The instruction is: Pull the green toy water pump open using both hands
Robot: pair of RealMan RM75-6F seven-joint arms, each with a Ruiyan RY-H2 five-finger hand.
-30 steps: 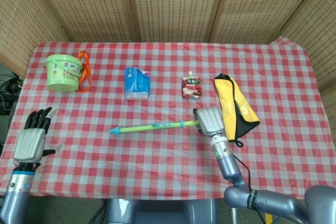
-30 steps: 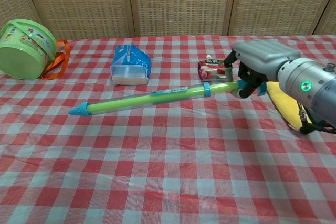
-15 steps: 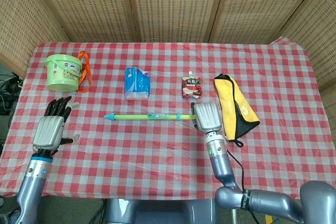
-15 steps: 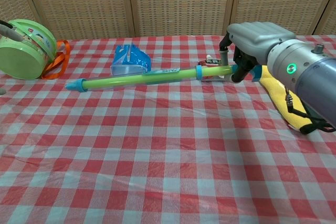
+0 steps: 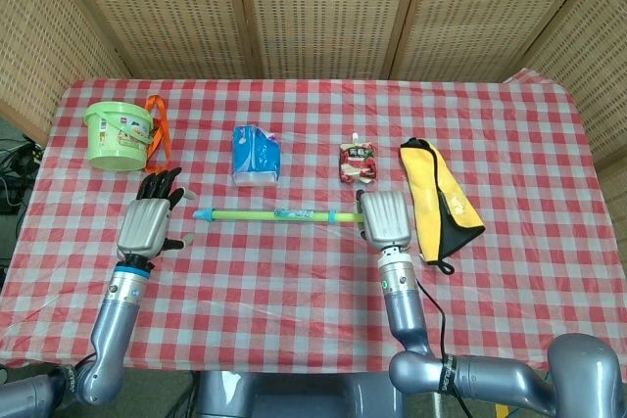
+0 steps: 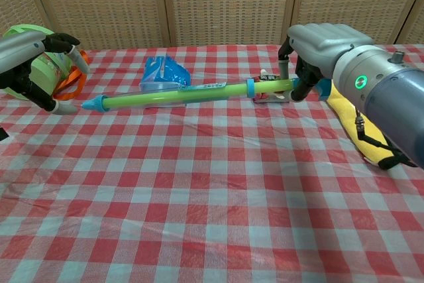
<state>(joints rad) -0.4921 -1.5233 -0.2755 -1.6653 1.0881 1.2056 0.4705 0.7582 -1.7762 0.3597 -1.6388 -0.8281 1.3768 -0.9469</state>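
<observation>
The green toy water pump (image 5: 274, 214) (image 6: 179, 95) is a long green tube with a blue tip and a blue ring, held level above the checked cloth. My right hand (image 5: 384, 217) (image 6: 318, 48) grips its right end. My left hand (image 5: 149, 222) (image 6: 30, 57) hovers just left of the blue tip (image 5: 203, 213) (image 6: 93, 103), fingers apart and holding nothing. A small gap shows between that hand and the tip.
A green bucket (image 5: 119, 134) (image 6: 36, 64) with an orange strap stands at the back left, behind my left hand. A blue tissue pack (image 5: 257, 154) (image 6: 162, 77), a red pouch (image 5: 359, 162) and a yellow bag (image 5: 439, 200) (image 6: 358, 124) lie beyond and beside the pump.
My left hand has moved right and forward to just beside the pump's blue tip. My right hand lifted the pump off the cloth and brought it level.
</observation>
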